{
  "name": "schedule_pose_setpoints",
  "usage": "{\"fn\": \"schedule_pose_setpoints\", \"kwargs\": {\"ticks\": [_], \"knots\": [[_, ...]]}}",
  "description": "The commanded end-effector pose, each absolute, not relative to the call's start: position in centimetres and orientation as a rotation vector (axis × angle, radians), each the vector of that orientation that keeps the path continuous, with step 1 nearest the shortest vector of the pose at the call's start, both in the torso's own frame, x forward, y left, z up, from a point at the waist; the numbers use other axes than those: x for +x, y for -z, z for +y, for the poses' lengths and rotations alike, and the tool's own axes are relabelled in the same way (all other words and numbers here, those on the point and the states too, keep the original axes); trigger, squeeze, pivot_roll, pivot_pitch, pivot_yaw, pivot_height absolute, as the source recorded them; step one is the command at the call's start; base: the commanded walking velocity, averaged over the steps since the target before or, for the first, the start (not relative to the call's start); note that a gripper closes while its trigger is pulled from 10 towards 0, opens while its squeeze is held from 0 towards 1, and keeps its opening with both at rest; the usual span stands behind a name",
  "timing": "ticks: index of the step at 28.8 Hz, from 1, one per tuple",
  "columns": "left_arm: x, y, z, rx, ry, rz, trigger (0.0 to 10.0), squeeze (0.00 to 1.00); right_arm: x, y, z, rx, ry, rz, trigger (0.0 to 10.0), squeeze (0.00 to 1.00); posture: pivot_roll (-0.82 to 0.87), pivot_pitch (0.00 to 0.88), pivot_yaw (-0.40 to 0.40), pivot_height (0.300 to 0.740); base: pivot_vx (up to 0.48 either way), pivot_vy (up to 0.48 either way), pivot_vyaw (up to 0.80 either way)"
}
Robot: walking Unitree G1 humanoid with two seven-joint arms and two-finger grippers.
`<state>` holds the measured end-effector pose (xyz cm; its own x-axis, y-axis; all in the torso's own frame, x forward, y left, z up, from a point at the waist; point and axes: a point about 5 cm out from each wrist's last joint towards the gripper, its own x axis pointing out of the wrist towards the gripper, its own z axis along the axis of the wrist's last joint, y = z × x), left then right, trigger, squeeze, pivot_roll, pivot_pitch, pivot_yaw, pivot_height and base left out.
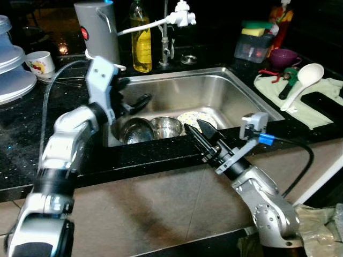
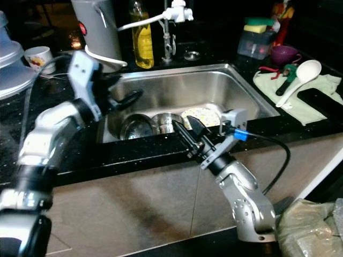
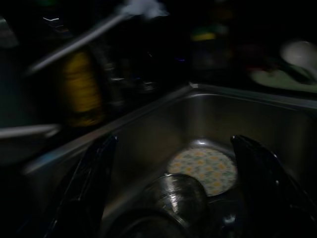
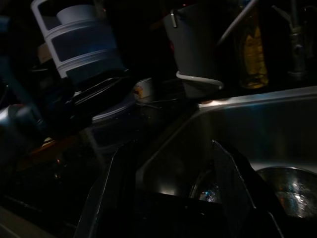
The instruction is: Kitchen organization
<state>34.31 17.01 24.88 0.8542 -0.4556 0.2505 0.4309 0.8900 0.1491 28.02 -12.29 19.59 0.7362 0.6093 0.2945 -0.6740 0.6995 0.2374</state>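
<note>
Stainless sink (image 1: 214, 88) set in a black speckled counter (image 1: 21, 128). In the basin, near the front wall: two steel bowls (image 1: 138, 130) side by side, and one flower-patterned plate (image 1: 194, 118) lying flat just beside the right-hand bowl. The front rim of the sink cuts off the lower edges of all three.

Left gripper (image 1: 135, 103) reaches over the sink's left rim above the bowls — fingers spread apart, nothing between them. In the left wrist view both fingers (image 3: 84, 188) frame the plate and one bowl; the picture is dark and the bowls' outlines are hard to separate.

Right gripper (image 1: 197, 130) sits at the front edge of the sink, just beside the plate, its two fingers apart and holding nothing. Right wrist view is dim; a bowl rim shows at one corner.

Behind the sink: one faucet (image 1: 166, 32) with a white spout, one yellow bottle (image 1: 141, 40), one grey jug (image 1: 97, 29). Left counter: one cup (image 1: 40, 63), stacked white containers (image 1: 10, 64), cut off by the frame. Right counter: one white ladle (image 1: 305, 80) on a pale cloth (image 1: 321, 101), one purple cup (image 1: 284, 56), one clear tub with sponges (image 1: 254, 40).
</note>
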Motion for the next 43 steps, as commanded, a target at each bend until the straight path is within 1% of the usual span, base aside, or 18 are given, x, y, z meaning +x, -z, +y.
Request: {"fn": "schedule_pose_setpoints", "kwargs": {"ticks": [1,2,3,5,9,11,18,27,43], "knots": [[32.9,-24.8,17.8,0.066,0.331,-0.308,10.0,0.00,28.2,-19.4,-12.2,0.347,-0.731,-0.185,10.0,0.00,-0.07,0.000,-0.029,0.740,0.000,0.000,0.00],[32.9,-24.8,17.8,0.066,0.331,-0.308,10.0,0.00,28.2,-19.4,-12.2,0.347,-0.731,-0.185,10.0,0.00,-0.07,0.000,-0.029,0.740,0.000,0.000,0.00],[32.4,-24.7,17.8,0.057,0.304,-0.313,10.0,0.00,28.3,-19.3,-12.2,0.347,-0.731,-0.183,10.0,0.00,-0.06,0.000,-0.029,0.740,0.000,0.000,0.00],[31.0,-24.3,17.0,0.056,0.267,-0.332,10.0,0.00,28.4,-19.0,-12.0,0.347,-0.733,-0.175,10.0,0.00,-0.05,0.000,-0.031,0.740,0.000,0.000,0.00],[30.3,-23.9,16.5,0.031,0.235,-0.329,10.0,0.00,28.5,-18.9,-11.8,0.349,-0.736,-0.170,10.0,0.00,-0.05,0.000,-0.033,0.740,0.000,0.000,0.00],[29.8,-23.1,16.0,-0.010,0.167,-0.302,10.0,0.00,28.5,-18.8,-11.5,0.352,-0.740,-0.165,10.0,0.00,-0.05,0.000,-0.038,0.740,0.000,0.000,0.00],[29.1,-22.1,14.8,-0.006,0.152,-0.254,10.0,0.00,28.5,-18.6,-11.5,0.353,-0.737,-0.161,10.0,0.00,-0.05,0.000,-0.038,0.740,0.000,0.276,0.00],[29.3,-22.4,15.2,0.020,0.111,-0.250,10.0,0.00,28.7,-18.4,-11.6,0.345,-0.725,-0.160,10.0,0.00,-0.05,0.000,-0.038,0.740,0.000,0.340,0.00],[29.5,-22.8,15.3,0.044,0.103,-0.261,10.0,0.00,28.9,-18.5,-11.5,0.334,-0.728,-0.160,10.0,0.00,-0.05,0.000,-0.043,0.740,0.000,0.360,0.00]]}}
